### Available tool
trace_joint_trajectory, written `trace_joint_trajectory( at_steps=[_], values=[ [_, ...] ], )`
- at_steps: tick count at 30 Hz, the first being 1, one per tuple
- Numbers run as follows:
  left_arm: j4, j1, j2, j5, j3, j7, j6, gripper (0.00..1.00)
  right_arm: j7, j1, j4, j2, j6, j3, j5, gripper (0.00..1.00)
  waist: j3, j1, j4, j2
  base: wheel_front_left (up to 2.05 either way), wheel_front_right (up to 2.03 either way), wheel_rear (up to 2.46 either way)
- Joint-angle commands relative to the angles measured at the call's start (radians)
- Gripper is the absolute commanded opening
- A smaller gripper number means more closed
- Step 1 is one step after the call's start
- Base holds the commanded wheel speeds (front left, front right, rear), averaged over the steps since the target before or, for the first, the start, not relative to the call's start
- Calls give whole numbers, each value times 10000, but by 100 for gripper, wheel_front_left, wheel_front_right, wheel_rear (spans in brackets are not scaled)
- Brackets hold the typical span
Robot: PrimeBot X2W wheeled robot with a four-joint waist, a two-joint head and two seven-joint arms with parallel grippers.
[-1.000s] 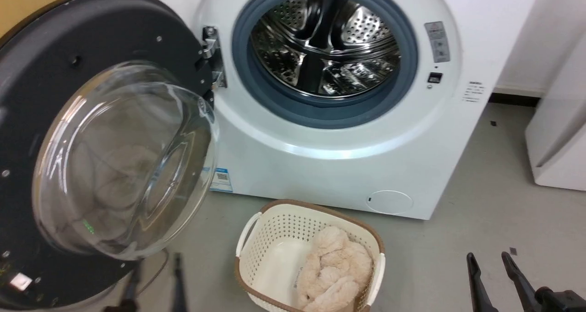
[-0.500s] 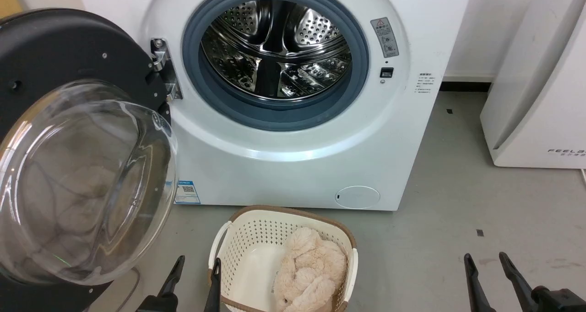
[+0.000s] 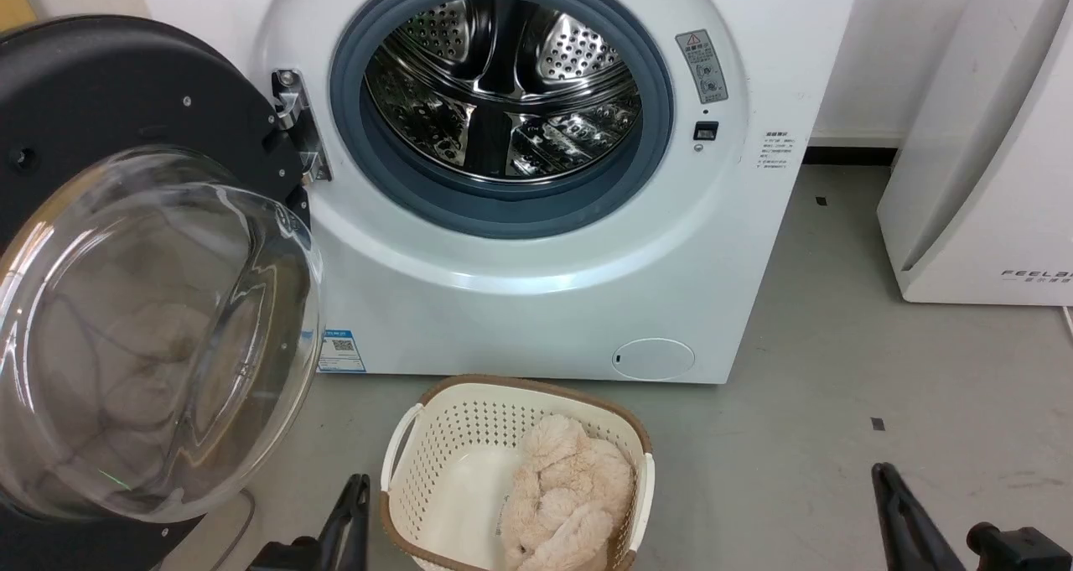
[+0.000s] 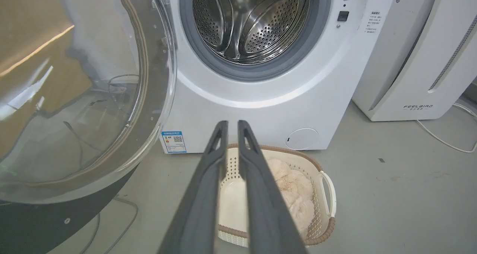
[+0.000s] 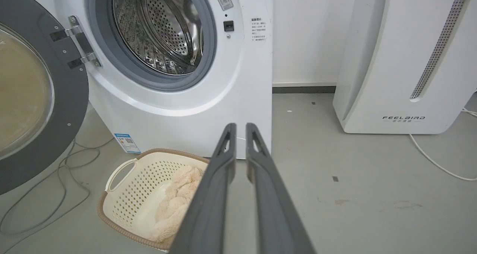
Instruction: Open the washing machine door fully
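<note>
We counted one washing machine, one washing machine door, one laundry basket with one beige fluffy bundle in it, one white FEELBIRD appliance and two grippers.

The left gripper had its two dark fingers drawn almost together, with a thin slit between them. It pinched nothing and touched nothing, hanging over the floor to the left of the basket. The right gripper was drawn together in the same way, also empty, over bare grey floor to the right of the basket. In the head view each pair merged into one dark shape, so we judged the gap from the wrist views and it may be slightly wider than it looked.

The door stood swung out on the left of the machine, held by the metal hinge at the left edge of the opening. Being a round disc, it had no long axis. It stood upright on edge, its inner face and bulging glass bowl turned toward us and to the right. The steel drum and its grey gasket lay fully exposed. The basket sat on the floor just before the machine, below the round cap.
</note>
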Motion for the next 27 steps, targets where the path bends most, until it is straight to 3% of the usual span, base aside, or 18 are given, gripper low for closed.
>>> trace_joint_trajectory(
  at_steps=[1,27],
  values=[
    [-16,-42,-19,39,45,21,-20,0,29,-43,-3,0,0,6,-36,0,3,0,-8,-1,0,0,0],
    [-146,-365,-206,359,414,412,-196,0,295,-429,-24,3,2,137,-327,0,49,0,-116,-1,0,0,0]
  ],
)
